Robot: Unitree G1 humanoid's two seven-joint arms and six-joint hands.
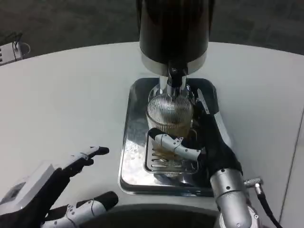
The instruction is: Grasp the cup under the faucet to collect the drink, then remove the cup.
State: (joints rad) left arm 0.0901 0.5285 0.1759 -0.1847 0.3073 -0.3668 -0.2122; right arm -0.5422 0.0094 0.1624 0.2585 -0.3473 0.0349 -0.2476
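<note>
Cup sits right under the faucet, at twelve o'clock on the drip tray, right hand closing round it, amber liquid collecting. Left hand waits, fingers spread, at seven o'clock. Next, I'd say: lift clear without spilling.

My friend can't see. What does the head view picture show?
The right hand is closing round a ribbed glass cup under the faucet of a black dispenser, over a metal tray. The left hand waits open above the white table.

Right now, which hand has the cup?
Neither yet: the right hand's fingers are closing round the ribbed cup under the faucet. The left hand hovers open over the table, holding nothing.
</note>
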